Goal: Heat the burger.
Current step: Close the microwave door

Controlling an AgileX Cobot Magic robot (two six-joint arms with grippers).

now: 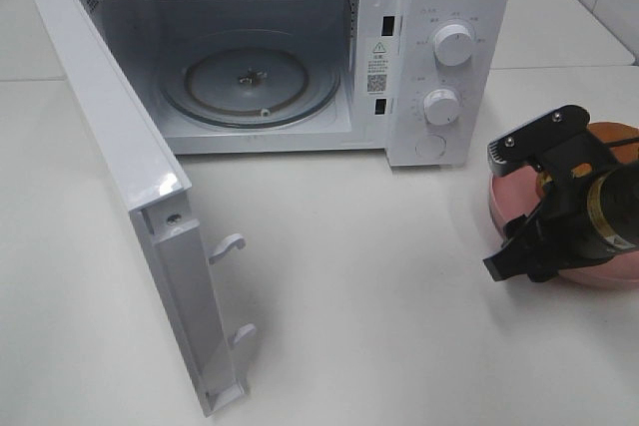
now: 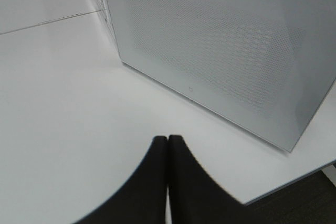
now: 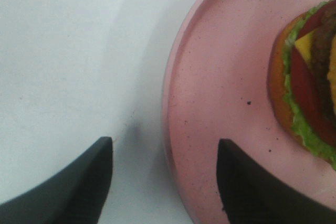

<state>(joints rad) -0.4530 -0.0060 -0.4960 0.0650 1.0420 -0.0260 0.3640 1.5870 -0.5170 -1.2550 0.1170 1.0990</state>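
fingers on my right arm stood spread apart, straddling the rim of the pink plate: one tip hung over the bare counter, the other over the plate's inner surface, pinching nothing yet. the burger lay further in across the plate, beyond the inner tip, so i judged the rim between my tips was what the coming grasp turned on. my right arm was plainly the nearer; the left fingers were pressed together, empty, out in front of the microwave, whose door stood open. the burger looked round, with an orange-brown bun, frilly green lettuce, red tomato, yellow cheese and dark patty.
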